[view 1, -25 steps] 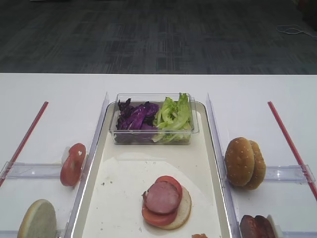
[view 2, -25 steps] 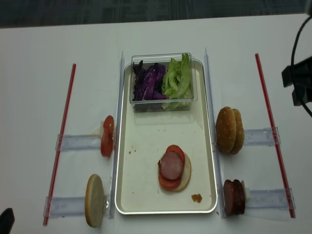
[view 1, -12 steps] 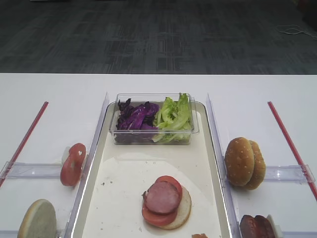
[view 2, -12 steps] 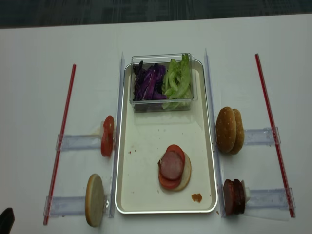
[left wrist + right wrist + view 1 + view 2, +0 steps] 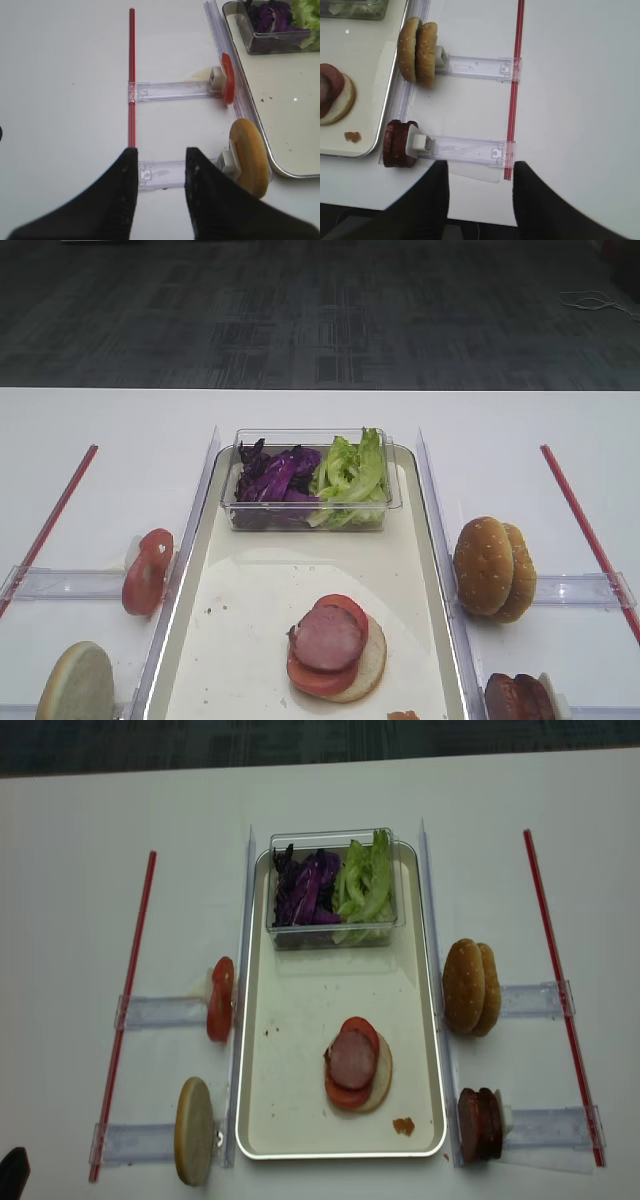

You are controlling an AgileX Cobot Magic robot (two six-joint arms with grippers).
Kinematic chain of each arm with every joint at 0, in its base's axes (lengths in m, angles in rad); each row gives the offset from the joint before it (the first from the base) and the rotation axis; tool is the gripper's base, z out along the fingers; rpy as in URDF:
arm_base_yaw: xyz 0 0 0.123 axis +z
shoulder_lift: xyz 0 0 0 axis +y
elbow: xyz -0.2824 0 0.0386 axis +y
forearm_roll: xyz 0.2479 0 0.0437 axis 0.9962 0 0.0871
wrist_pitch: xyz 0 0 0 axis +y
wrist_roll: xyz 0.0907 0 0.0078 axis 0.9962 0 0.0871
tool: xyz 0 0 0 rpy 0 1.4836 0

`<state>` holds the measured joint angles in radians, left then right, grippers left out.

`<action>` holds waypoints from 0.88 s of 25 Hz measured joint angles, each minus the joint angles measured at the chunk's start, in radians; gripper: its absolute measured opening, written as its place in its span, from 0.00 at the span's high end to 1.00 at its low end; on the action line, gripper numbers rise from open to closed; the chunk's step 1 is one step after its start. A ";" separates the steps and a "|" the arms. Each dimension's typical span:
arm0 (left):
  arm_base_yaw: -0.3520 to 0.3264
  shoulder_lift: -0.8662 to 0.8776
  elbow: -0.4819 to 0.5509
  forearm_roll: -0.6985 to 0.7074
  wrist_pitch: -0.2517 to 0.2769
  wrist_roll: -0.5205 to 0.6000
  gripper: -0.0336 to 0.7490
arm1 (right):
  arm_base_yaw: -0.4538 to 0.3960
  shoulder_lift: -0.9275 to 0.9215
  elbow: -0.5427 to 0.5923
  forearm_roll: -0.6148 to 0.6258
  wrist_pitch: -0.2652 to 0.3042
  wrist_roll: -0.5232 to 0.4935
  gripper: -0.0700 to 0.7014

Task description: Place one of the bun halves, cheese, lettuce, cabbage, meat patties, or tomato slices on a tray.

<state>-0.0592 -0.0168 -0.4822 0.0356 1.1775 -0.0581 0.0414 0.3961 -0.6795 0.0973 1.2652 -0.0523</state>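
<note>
Your tray point(image 5: 258, 1020) runs lengthwise near to far, with a bun half point(image 5: 376, 1076), tomato slice point(image 5: 345, 1095) and meat patty point(image 5: 353, 1058) stacked on it. Both the left gripper point(image 5: 160, 172) and the right gripper point(image 5: 480, 185) are parted, holding nothing. No writing is readable.

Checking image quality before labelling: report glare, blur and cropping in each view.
Exterior high: even light, soft glare on the tray rim, meat patties cropped at the bottom. Realsense: softer, slightly hazy. Right wrist: right gripper fingers blurred, glint spots on the tray. Left wrist: left gripper fingers dark and out of focus.
</note>
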 joint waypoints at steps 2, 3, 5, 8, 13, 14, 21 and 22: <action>0.000 0.000 0.000 0.000 0.000 0.000 0.67 | 0.000 -0.044 0.024 -0.028 0.000 -0.001 0.48; 0.000 0.000 0.000 0.000 0.000 0.000 0.67 | 0.000 -0.069 0.040 -0.040 0.002 -0.001 0.48; 0.000 0.000 0.000 0.000 0.000 0.000 0.67 | 0.000 -0.114 0.069 -0.055 0.003 -0.001 0.48; 0.000 0.000 0.000 0.000 0.000 0.000 0.67 | 0.000 -0.170 0.106 -0.061 0.007 -0.001 0.48; 0.000 0.000 0.000 0.000 0.000 0.000 0.67 | 0.000 -0.263 0.143 -0.062 0.009 -0.022 0.48; 0.000 0.000 0.000 0.000 0.000 0.000 0.67 | 0.000 -0.282 0.148 -0.063 0.009 -0.026 0.48; 0.000 0.000 0.000 0.000 0.000 0.000 0.67 | 0.000 -0.335 0.168 -0.070 -0.015 -0.028 0.48; 0.000 0.000 0.000 0.000 0.000 0.000 0.67 | 0.000 -0.335 0.169 -0.070 -0.030 -0.028 0.48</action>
<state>-0.0592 -0.0168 -0.4822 0.0356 1.1775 -0.0581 0.0414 0.0612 -0.5102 0.0275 1.2353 -0.0804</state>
